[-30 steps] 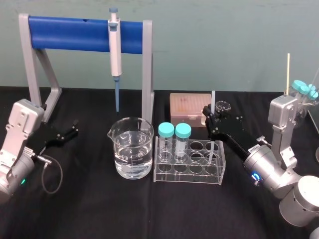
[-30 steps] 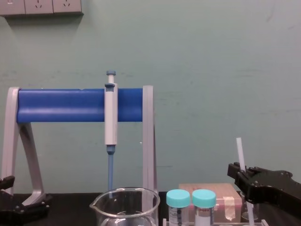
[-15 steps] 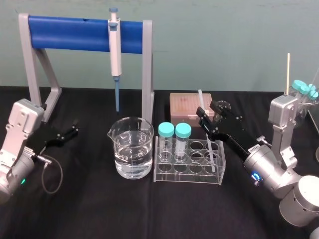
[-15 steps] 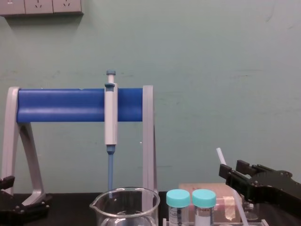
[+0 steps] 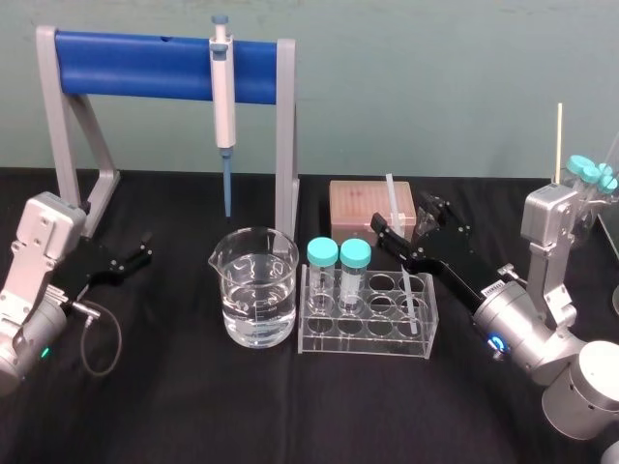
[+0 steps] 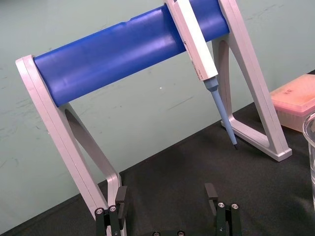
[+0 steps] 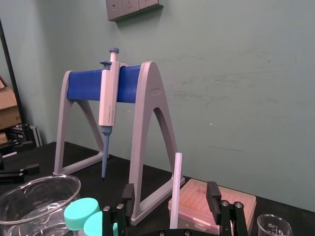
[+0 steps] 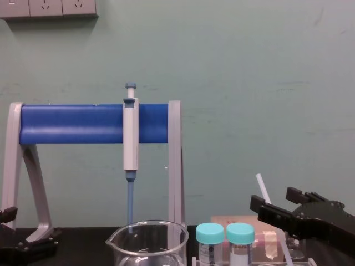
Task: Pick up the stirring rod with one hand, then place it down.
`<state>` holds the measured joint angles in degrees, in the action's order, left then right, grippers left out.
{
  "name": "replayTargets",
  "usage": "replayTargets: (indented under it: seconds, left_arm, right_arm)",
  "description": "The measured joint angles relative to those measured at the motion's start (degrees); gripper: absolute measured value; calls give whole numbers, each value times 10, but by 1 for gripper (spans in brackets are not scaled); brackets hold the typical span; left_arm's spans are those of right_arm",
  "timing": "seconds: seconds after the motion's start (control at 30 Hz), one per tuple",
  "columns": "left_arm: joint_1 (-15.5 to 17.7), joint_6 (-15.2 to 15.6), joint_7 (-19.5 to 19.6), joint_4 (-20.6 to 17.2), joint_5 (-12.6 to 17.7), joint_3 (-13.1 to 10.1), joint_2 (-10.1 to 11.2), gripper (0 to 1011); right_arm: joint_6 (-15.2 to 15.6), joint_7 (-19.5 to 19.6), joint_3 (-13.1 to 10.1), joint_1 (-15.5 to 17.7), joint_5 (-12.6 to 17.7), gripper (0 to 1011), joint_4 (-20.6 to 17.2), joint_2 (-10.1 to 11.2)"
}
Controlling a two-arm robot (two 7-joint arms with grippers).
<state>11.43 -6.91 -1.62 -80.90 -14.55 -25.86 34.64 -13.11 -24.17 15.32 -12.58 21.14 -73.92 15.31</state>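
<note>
The stirring rod [image 5: 392, 198] is a thin white translucent stick standing with its lower end in a hole of the clear tube rack [image 5: 363, 344], its top leaning left. My right gripper [image 5: 404, 217] is open around it above the rack. In the right wrist view the rod [image 7: 175, 187] rises between the two black fingers [image 7: 212, 192] with a gap on each side. The chest view shows the rod [image 8: 260, 185] slanting up beside the right gripper [image 8: 279, 201]. At the left of the table my left gripper [image 5: 135, 254] rests open and holds nothing [image 6: 166, 195].
A glass beaker of water [image 5: 256, 290] stands left of the rack, which holds two teal-capped tubes [image 5: 338, 257]. A pink tip box [image 5: 356, 203] sits behind. The grey-white pipette [image 5: 223, 92] hangs on the blue-barred stand [image 5: 135, 63]. Teal-capped bottles [image 5: 592, 174] stand at far right.
My right gripper has gone from shut on the rod to open, letting it go. The rod has tipped from upright to leaning left in the rack. The left arm has not moved.
</note>
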Motion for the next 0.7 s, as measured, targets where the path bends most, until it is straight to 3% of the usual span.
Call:
replayTargets:
  seconds: [0.13,0.27,0.4,0.5,0.7]
  left_arm:
    - [0,0,0,0,0,0,0,1000]
    - [0,0,0,0,0,0,0,1000]
    - [0,0,0,0,0,0,0,1000]
    - [0,0,0,0,0,0,0,1000]
    - [0,0,0,0,0,0,0,1000]
  right_arm:
    - [-2,-1,-1,0,-1,1003,-2,1]
    - [-7,12,-6,4,-14,1003,-19,3]
    - [-5,54,-23,12,-37,1003,-46,1]
    - [7,107,-44,21,-61,1003,-67,-6]
    - [36,159,-68,31,-87,1003,-70,-14]
